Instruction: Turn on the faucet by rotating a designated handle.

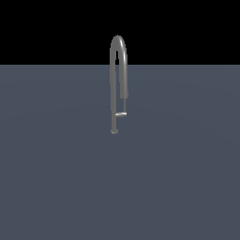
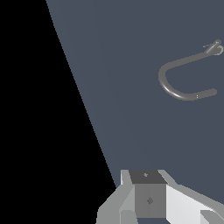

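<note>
- Faucet [image 1: 118, 70] stands upright on the flat grey surface [image 1: 56, 178], about mid-scene in the exterior view. Long leg runs down to a small round foot [image 1: 114, 131]; the shorter spout leg hangs on the exterior view's right and ends well above the surface.
- Handle [image 1: 121, 114] is a short light bar jutting from the long stem toward the exterior view's right, just above the foot and just below the spout tip. Low position means an approach has to come in under the spout leg.
- Arm is not in the exterior view at all, so it sits outside that camera's field.
- Wrist view shows the faucet [image 2: 175, 83] as a sideways U, well apart from the gripper [image 2: 148, 210]. Handle [image 2: 214, 47] is a small stub at the far end of the stem, near the frame edge.
- The gripper's fingers and their tips are in frame, but I cannot tell whether the jaws are spread or closed.
- Judgement: reach step not yet done, nothing touching the handle. Likely risk is clipping the spout leg while going for the bar.
</note>
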Tool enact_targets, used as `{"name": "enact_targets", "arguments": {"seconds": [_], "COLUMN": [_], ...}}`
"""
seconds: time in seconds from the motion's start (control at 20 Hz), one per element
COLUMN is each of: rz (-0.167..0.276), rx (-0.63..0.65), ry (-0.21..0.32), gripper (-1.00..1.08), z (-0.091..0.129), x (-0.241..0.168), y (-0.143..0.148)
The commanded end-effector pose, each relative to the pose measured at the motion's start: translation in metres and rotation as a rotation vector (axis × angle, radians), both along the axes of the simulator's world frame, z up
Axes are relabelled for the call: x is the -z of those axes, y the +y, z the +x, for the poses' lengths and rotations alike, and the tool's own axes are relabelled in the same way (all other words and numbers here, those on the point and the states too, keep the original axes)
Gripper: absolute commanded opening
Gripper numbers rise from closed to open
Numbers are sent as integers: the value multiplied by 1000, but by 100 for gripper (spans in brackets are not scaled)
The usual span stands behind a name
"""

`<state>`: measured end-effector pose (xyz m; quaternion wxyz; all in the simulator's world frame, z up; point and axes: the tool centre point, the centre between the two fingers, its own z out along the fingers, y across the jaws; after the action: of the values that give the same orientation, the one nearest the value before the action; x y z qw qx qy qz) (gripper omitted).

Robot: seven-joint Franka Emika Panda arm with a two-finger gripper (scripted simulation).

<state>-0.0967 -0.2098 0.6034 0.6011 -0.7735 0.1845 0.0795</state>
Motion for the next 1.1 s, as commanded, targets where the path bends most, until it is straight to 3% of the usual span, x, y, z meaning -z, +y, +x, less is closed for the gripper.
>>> {"name": "enact_targets", "arguments": {"seconds": [0.0,0.55,1.05], "rz": [52,196,227], "rx": [-14,-66,-114], "ry": [62,390,722], "gripper": [-100,-100,-100], "z": [22,116,178], "x": [22,139,268], "y": [-3,20,82]}}
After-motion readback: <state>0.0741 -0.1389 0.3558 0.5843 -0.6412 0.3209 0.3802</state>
